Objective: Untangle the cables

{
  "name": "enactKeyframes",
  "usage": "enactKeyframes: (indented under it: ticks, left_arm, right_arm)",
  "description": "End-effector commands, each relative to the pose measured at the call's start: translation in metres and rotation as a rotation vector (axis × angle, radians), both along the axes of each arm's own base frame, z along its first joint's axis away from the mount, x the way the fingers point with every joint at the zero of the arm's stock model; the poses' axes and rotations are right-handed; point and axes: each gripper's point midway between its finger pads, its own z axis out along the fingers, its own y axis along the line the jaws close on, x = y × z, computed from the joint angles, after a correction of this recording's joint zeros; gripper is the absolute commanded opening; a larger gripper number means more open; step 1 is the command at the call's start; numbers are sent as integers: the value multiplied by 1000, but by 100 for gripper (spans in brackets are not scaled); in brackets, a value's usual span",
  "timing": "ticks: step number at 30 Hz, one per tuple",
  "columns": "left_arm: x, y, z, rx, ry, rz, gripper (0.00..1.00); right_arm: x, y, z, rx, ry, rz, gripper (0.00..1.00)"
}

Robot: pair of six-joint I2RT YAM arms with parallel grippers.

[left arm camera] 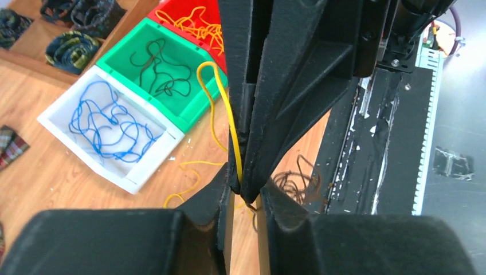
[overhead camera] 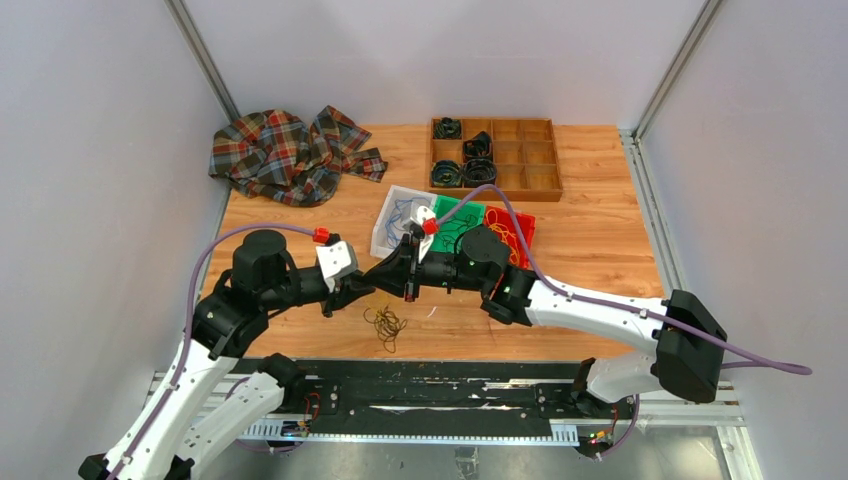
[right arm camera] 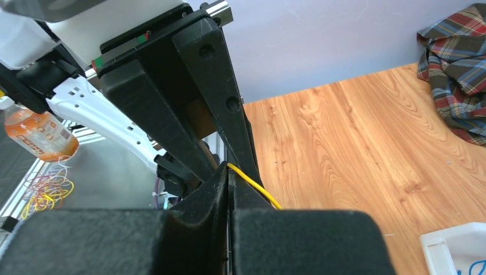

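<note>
Right gripper: clamped on yellow cable | left gripper: narrow gap round it, grip not discernible | clump: on table, 6 o'clock of grippers | advise: seat left pinch first, then part slowly

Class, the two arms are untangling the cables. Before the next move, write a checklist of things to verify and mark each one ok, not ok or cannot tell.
1. Right gripper shut on the thin yellow cable: ok.
2. Left gripper gripping that cable too: cannot tell; its fingers flank the right gripper's tips.
3. Yellow cable free of the dark tangled clump of thin cables: cannot tell.
4. Clump resting on the wooden table, not over the near edge: ok.
5. Red plastic bin, which holds other yellow cables, present for sorting: ok.
</note>
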Motion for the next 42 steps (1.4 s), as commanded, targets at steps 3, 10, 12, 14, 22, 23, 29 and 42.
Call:
enactKeyframes:
  ticks: [3,10,12,14,22,23,29,42]
  left_arm:
    - [-4,-8,9,-54,13,-26,1]
    - [-5,-7,10,-72,60,7,1]
    - [-1,-6,13,-80,60,31,1]
    - [-1,-7,16,-85,56,28,1]
    - [4,-9,52,-150,40,65,1]
    - [5,-10,58,-159,47,66,1]
    - [-1,-17,83,-204,80,30,1]
    - [-17,-26,102,-285,192,-29,1]
  right_arm:
    - [-2,-3,45,111,-13,18,1]
    - [0,-16,63,179,80,31,38]
    - [-3,-24,69,219,107,58,46]
    - [-5,-30,68,220,113,61,48]
    - [1,-62,29,130,59,-77,49]
    - [3,-65,21,114,52,-95,50]
    - [-6,-60,6,44,-38,-31,50]
    - [3,-10,13,23,-27,70,37]
